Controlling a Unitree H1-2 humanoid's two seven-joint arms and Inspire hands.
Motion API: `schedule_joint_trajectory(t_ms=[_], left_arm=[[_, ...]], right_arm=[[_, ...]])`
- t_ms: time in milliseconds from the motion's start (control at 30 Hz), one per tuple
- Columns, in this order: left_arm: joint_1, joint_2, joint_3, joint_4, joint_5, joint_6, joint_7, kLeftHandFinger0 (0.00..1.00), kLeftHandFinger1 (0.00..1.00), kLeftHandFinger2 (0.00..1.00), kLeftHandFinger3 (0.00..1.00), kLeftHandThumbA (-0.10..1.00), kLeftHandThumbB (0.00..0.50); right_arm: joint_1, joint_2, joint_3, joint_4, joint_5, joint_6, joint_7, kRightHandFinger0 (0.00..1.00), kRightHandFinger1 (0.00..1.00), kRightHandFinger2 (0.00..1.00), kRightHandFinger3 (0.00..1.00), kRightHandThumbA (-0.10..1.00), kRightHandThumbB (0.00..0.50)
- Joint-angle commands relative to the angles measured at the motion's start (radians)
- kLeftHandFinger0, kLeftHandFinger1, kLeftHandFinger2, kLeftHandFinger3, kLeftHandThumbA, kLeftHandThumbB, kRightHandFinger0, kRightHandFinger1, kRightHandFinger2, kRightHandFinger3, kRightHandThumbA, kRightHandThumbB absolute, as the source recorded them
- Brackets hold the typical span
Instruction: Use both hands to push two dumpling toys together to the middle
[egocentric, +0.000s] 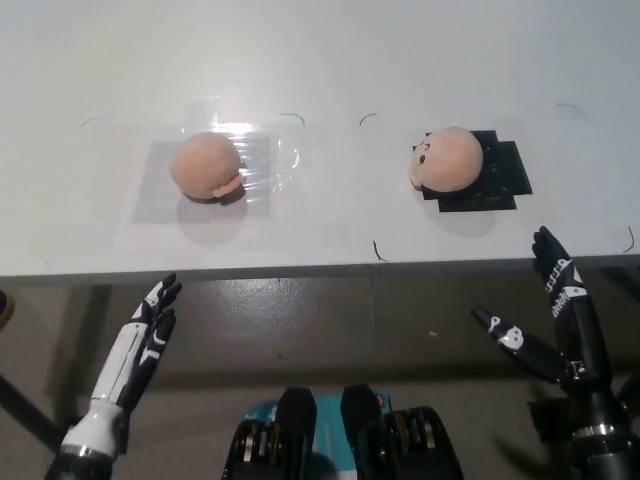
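Two dumpling toys sit on the white table (320, 60): left dumpling (206, 166) at ten o'clock, right dumpling (447, 160) at two. Left hand (140, 345) hovers just below the edge, right hand reaches its fingertips over the table; both have fingers spread, empty.

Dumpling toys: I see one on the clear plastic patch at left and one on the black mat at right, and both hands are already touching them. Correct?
Not quite. In the head view neither hand touches a toy: the left hand and right hand are open, the left just below the table edge, the right with its fingertips over the table. The rest holds: the left dumpling toy sits on the clear plastic patch, and the right dumpling toy on the black mat.
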Motion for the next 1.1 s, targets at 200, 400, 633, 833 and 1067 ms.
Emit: schedule_joint_trajectory(t_ms=[200,400,633,833,1067], left_arm=[[0.132,0.045,-0.066,-0.329,-0.280,-0.072,-0.094,1.00,1.00,1.00,1.00,1.00,0.345],[0.151,0.043,-0.089,-0.452,-0.287,-0.077,-0.076,1.00,1.00,1.00,1.00,1.00,0.340],[0.074,0.030,-0.055,-0.517,-0.317,0.025,-0.049,1.00,1.00,1.00,1.00,1.00,0.404],[-0.088,0.068,-0.009,-0.441,-0.298,0.020,-0.048,1.00,1.00,1.00,1.00,1.00,0.379],[-0.281,0.106,0.044,-0.340,-0.311,0.076,-0.054,1.00,1.00,1.00,1.00,1.00,0.358]], right_arm=[[0.035,-0.010,-0.007,-0.168,-0.010,-0.130,-0.005,1.00,1.00,1.00,1.00,1.00,0.217],[0.027,-0.006,-0.018,-0.218,-0.039,-0.117,-0.022,1.00,1.00,1.00,1.00,1.00,0.221],[-0.018,-0.019,-0.043,-0.237,0.013,-0.065,-0.020,1.00,1.00,1.00,1.00,1.00,0.212],[-0.121,-0.045,-0.083,-0.218,0.030,-0.009,-0.029,1.00,1.00,1.00,1.00,1.00,0.236],[-0.271,-0.080,-0.122,-0.127,0.113,0.077,-0.011,1.00,1.00,1.00,1.00,1.00,0.286]])
